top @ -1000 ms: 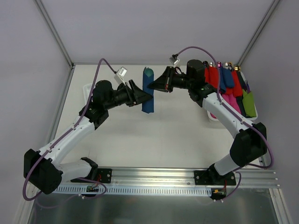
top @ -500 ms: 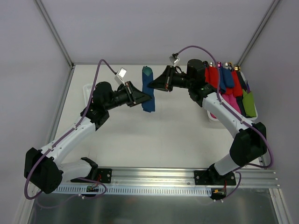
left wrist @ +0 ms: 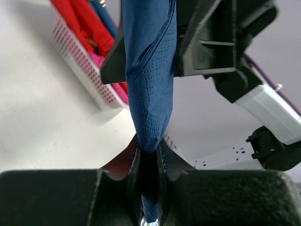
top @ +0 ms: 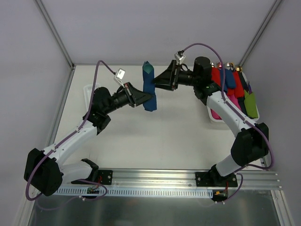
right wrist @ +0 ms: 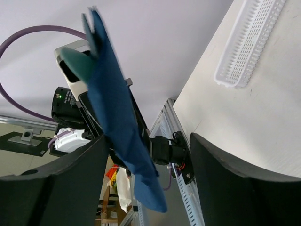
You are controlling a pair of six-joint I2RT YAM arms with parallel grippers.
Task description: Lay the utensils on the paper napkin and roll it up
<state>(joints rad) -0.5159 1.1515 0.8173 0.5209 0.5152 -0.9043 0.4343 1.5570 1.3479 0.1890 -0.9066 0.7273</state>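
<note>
The paper napkin (top: 149, 89) is a navy roll held above the table, and a teal end of the utensils (top: 148, 69) shows at its far end. My left gripper (top: 151, 98) is shut on the roll's lower part. In the left wrist view the napkin (left wrist: 151, 70) runs up from the left gripper (left wrist: 149, 143), pinched between both fingers. My right gripper (top: 154, 84) stands open on the roll's other side. Seen from the right wrist, the napkin (right wrist: 117, 127) and the teal end (right wrist: 77, 63) hang loose in the right gripper (right wrist: 149, 141), closer to its left finger.
A white basket (top: 212, 117) at the right holds several red, pink, blue and green rolls (top: 237, 89). The left wrist view shows the same basket (left wrist: 87, 70). A second, small white tray (top: 87, 90) sits at the left, also in the right wrist view (right wrist: 249, 42).
The right gripper has opened and let go of the roll. The left gripper has shut on it. The roll now sits a little higher and more tilted.
</note>
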